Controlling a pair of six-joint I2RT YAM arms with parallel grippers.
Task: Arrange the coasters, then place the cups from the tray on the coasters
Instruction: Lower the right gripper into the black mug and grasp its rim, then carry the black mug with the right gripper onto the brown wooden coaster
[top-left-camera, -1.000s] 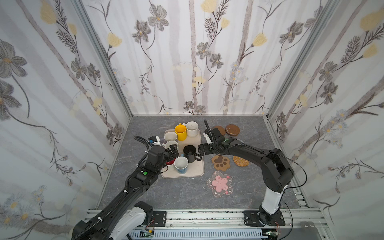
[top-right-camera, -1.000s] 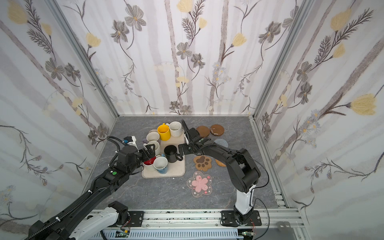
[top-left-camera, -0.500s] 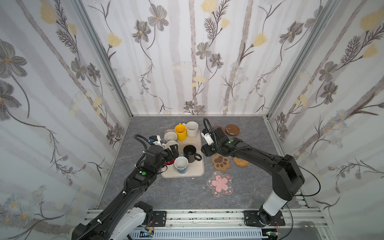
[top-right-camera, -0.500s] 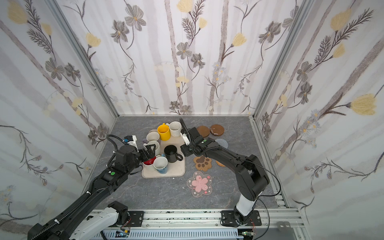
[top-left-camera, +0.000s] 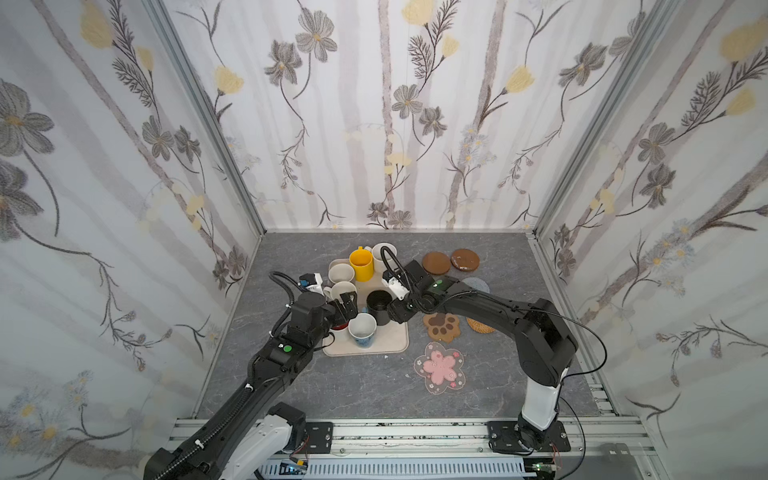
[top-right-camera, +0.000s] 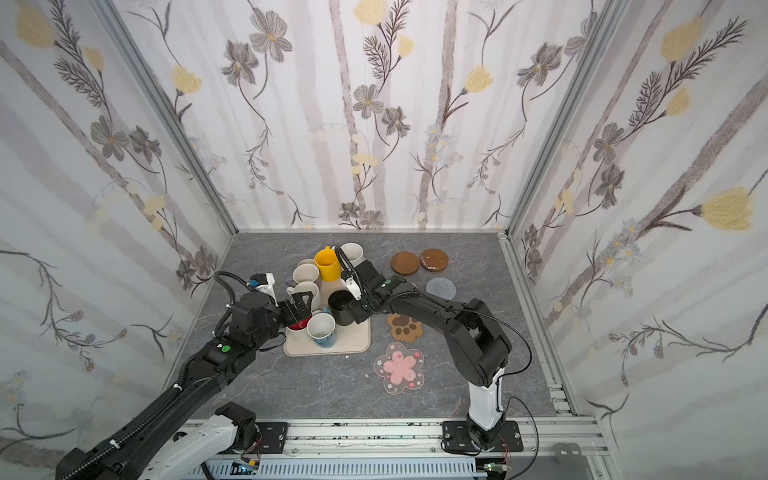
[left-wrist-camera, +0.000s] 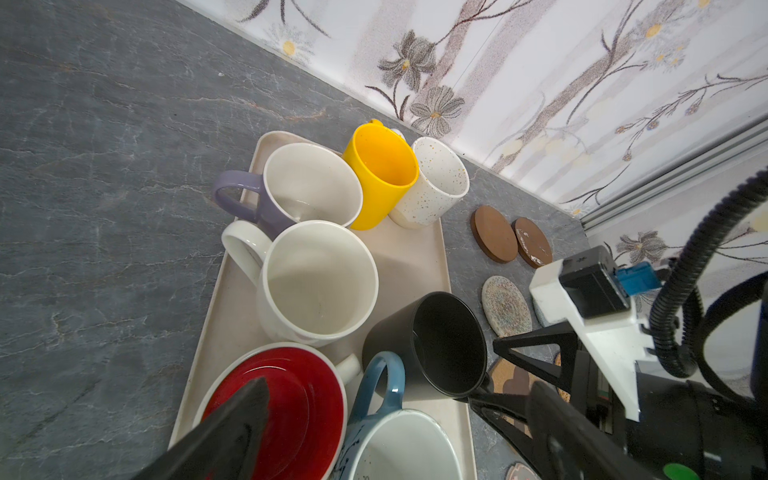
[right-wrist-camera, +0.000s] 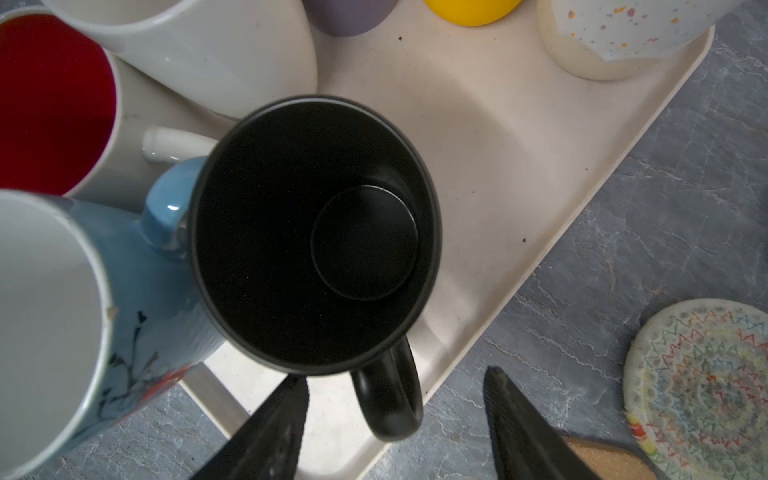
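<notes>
Grey marbled counter (top-left-camera: 332, 395), floral walls (top-left-camera: 386, 124) around. Left pincer (top-left-camera: 348, 303) gapes empty over the tray (top-left-camera: 395, 345). Right pincer (right-wrist-camera: 397, 386), part-open, loosely straddles the handle of the black cup (right-wrist-camera: 316, 232).

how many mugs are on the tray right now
7, all on the tray: yellow mug and speckled mug at the far end, lilac mug and white mug on the left, black mug mid-right, red-lined mug and blue mug nearest. None looks hidden.

Grey marbled tabletop (top-left-camera: 332, 386) carried beige tray (top-left-camera: 397, 348) at frame centre; right of it lay two brown discs (top-left-camera: 436, 263), paw coaster (top-left-camera: 441, 327), flower coaster (top-left-camera: 441, 367).
</notes>
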